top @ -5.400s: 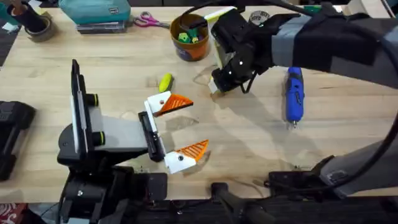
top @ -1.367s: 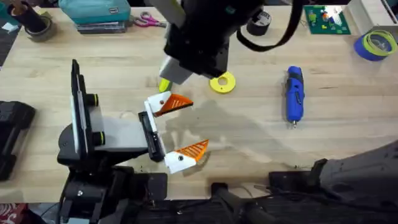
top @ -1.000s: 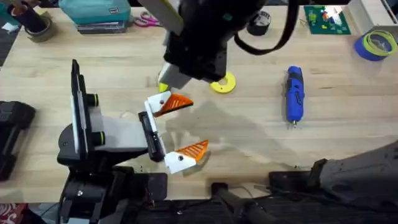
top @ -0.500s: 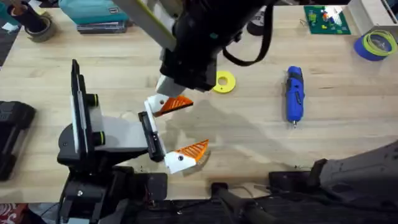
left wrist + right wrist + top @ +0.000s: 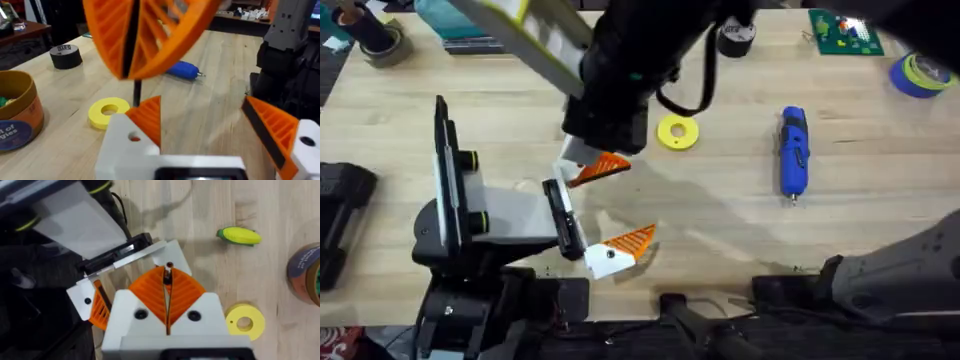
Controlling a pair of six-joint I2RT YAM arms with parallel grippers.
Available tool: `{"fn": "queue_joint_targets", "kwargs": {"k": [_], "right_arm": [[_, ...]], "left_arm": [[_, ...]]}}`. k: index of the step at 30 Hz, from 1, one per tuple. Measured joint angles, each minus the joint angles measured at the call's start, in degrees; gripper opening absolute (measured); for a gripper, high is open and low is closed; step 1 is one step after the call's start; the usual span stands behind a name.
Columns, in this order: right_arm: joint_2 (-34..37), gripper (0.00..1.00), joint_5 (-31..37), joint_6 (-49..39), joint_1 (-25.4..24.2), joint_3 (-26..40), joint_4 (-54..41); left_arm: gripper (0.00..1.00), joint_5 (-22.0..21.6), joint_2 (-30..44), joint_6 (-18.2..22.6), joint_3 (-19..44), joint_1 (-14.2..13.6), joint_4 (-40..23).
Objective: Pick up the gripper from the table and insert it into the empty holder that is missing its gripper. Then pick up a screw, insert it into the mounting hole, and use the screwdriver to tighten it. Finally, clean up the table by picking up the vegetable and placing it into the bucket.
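My left gripper (image 5: 635, 200) (image 5: 200, 107) rests open on the table with nothing between its fingers. Its far finger is the white holder (image 5: 568, 163) (image 5: 125, 142) with the orange gripper (image 5: 607, 165) (image 5: 150, 117) seated in it. My right arm (image 5: 620, 90) reaches across above that finger. My right gripper (image 5: 167, 272) (image 5: 135, 75) is shut on a thin dark screw (image 5: 168, 273) (image 5: 136, 92), which hangs just over the holder. The blue screwdriver (image 5: 793, 152) (image 5: 182, 69) lies to the right. The vegetable (image 5: 240, 236) lies beyond the holder, and the bucket (image 5: 17, 117) (image 5: 306, 272) stands farther back.
A flat yellow ring (image 5: 678, 132) (image 5: 109, 111) (image 5: 243, 322) lies between the holder and the screwdriver. At the back of the table are a black tape roll (image 5: 735, 38) (image 5: 66, 56) and a blue tape roll (image 5: 920, 72).
My right arm has swung left from beside the bucket and come down toward the left gripper's far finger, now covering the vegetable and bucket in the overhead view. The left arm has not moved.
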Motion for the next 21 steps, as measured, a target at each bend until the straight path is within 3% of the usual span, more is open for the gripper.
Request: {"fn": "queue_joint_targets", "kwargs": {"k": [21], "right_arm": [[1.6, 0.006, 0.0, 0.0, 0.7, -0.2, -0.5]], "left_arm": [[0.986, 0.0, 0.0, 0.0, 0.0, 0.0, 0.0]]}}
